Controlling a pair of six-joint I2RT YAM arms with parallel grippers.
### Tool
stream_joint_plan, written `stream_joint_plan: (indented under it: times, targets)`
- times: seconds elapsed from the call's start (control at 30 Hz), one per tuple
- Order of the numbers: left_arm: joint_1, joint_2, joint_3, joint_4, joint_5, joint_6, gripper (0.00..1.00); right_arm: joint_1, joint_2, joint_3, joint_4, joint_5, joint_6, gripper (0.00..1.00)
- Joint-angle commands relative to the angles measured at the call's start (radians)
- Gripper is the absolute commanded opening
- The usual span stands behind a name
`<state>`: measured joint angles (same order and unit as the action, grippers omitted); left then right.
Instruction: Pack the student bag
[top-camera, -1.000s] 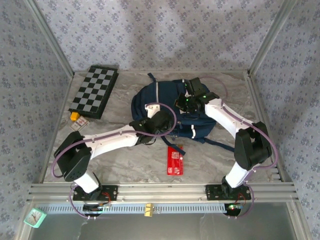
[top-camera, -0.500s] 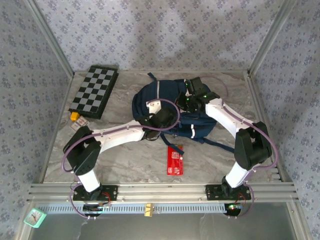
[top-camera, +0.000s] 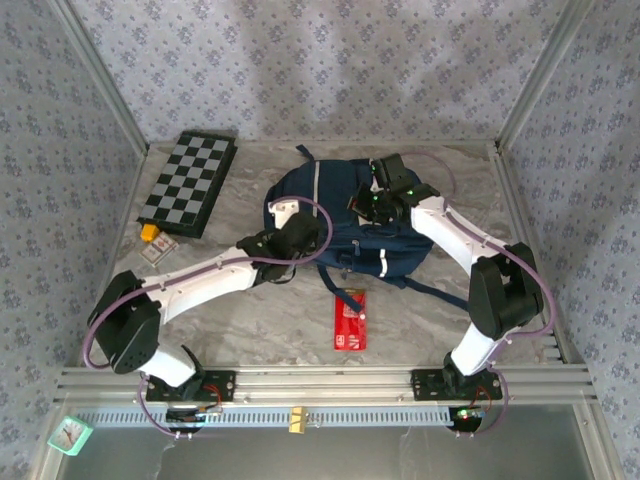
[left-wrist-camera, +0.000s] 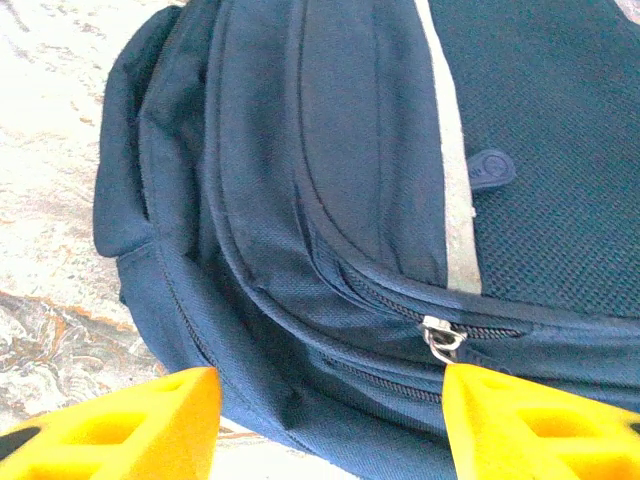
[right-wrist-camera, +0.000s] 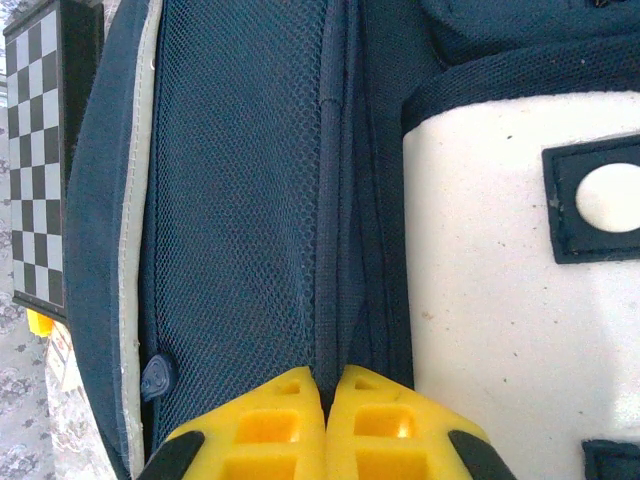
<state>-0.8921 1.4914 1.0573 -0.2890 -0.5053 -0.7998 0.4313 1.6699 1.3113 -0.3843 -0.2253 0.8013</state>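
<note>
Navy fabric of the bag (top-camera: 345, 215), lying mid-way across the table (top-camera: 250, 320), is pinched in the fully closed right gripper (right-wrist-camera: 325, 400), apparently to steady it. The left gripper (left-wrist-camera: 330, 405) stands part-open and empty, jaws flanking the zip pull (left-wrist-camera: 443, 338), likely lined up to grab it.

No legible text anywhere

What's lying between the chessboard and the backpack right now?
Nothing. In the top view, the strip of table between the chessboard and the backpack is bare marble.
</note>
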Motion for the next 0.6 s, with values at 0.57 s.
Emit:
stream_joint_plan:
  times: [0.57]
  targets:
    - [-0.029, 0.133, 0.183, -0.105, 0.124, -0.146, 0.51, -0.011, 0.007, 0.048, 0.067, -0.017, 0.013, 0.00]
